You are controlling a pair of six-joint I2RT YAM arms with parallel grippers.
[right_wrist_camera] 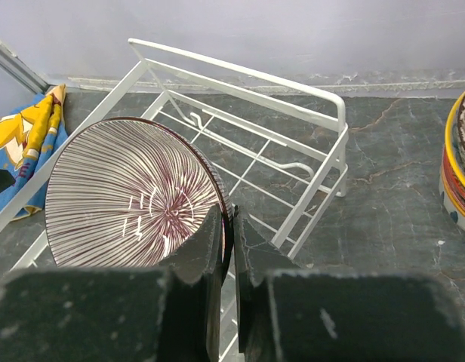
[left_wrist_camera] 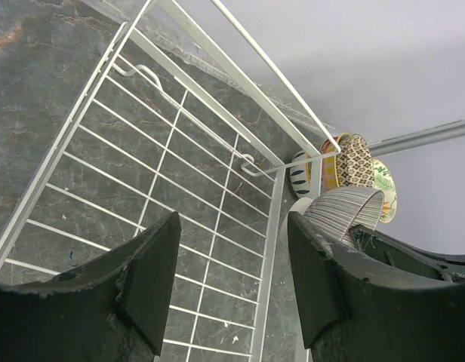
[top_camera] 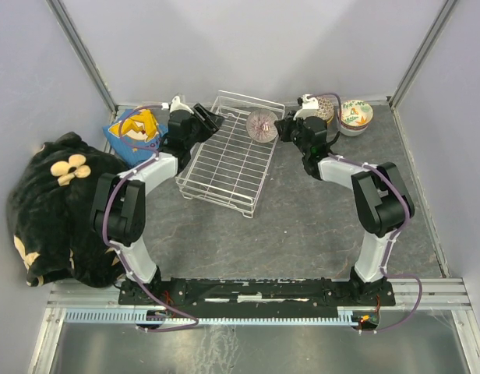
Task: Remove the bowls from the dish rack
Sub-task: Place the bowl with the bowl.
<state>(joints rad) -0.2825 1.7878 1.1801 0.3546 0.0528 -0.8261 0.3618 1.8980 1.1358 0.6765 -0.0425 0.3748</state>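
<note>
White wire of the rack (top_camera: 224, 160) shows bare from above across nearly its whole grid. The only bowl I can find at it is the striped bowl (top_camera: 261, 125), standing on edge at the far right corner. My right gripper (top_camera: 285, 129) meets it from the right. Off the rack, at the far right of the table (top_camera: 302, 226), sits a stack (top_camera: 354, 117) of unloaded bowls, with a patterned bowl (top_camera: 324, 107) just beside it. My left gripper (top_camera: 211, 119) hangs at the rack's far left edge. A blue and yellow packet (top_camera: 133, 128) and a black plush toy (top_camera: 57, 199) lie to the left, apart from the job.

From my left wrist, my fingers stand partly apart with nothing between them, only rack wires and table below. Past the rack's corner I see the striped bowl's outside and the stack behind it.

From my right wrist, my two fingers are pinched close on the striped bowl's rim. Its lined inside faces the camera, and it is tilted up at the rack's corner. Whether its lower edge rests on the wires I cannot tell.

I judge the work almost finished: every other bowl seems out, and this last one is gripped but not yet set down by the stack. What is left is to carry it right and release it there.
</note>
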